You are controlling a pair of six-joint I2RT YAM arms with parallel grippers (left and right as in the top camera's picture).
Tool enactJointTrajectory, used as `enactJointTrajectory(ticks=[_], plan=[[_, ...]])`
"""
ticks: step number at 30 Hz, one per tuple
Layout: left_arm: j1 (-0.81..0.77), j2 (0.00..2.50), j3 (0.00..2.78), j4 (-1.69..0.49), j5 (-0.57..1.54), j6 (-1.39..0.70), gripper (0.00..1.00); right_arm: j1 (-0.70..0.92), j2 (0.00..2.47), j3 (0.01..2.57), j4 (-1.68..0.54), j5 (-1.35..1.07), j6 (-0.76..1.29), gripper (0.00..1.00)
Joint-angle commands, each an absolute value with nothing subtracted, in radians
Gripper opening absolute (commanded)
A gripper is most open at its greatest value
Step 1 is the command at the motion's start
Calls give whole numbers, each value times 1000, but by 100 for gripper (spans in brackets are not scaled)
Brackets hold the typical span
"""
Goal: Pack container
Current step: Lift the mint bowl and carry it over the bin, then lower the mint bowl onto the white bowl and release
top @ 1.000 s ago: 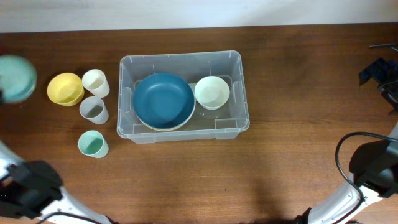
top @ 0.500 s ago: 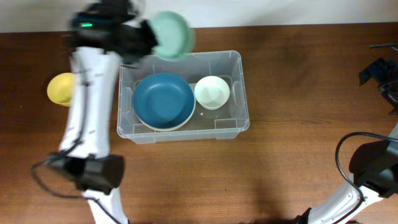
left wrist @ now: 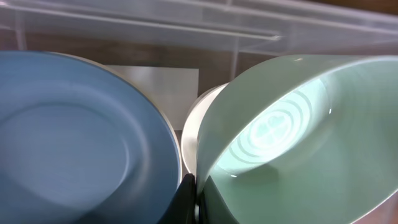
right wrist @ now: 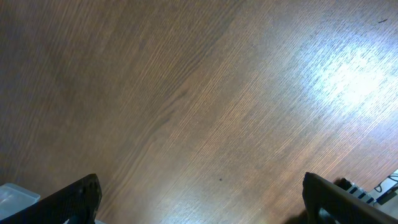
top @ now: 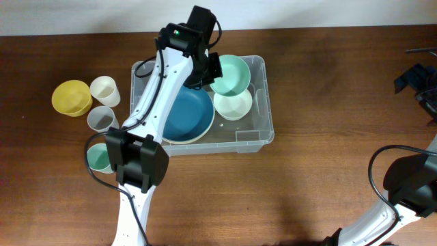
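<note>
Mint bowl [top: 231,74]: your left gripper [left wrist: 189,202] is pinching its rim above the cream bowl [top: 233,106] in the container [top: 268,109].
Right gripper [right wrist: 202,208]: your jaws are standing wide apart, gripping nothing.

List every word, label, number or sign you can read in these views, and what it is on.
None can be read.
The white label on the container base: looks blank in the left wrist view.
The mint bowl in the left gripper, the blue bowl and the cups: no markings show.
</note>
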State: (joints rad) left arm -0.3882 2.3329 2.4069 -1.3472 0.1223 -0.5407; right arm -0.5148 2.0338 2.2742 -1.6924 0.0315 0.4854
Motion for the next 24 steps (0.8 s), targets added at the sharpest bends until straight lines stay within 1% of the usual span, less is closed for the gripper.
enactJointTrajectory(ticks=[1, 4, 9, 24], plan=[[-393, 2359, 2415, -1362, 116, -517, 1, -517, 2034, 2273, -1694, 30, 483, 99], [-393, 2361, 2414, -1379, 124, -517, 1, -517, 2034, 2273, -1694, 30, 483, 99], [-393, 2362, 2407, -1391, 220, -517, 1, -517, 2034, 2273, -1694, 30, 483, 99], [-405, 2367, 2403, -1413, 222, -518, 1, -517, 2034, 2273, -1694, 30, 483, 99]])
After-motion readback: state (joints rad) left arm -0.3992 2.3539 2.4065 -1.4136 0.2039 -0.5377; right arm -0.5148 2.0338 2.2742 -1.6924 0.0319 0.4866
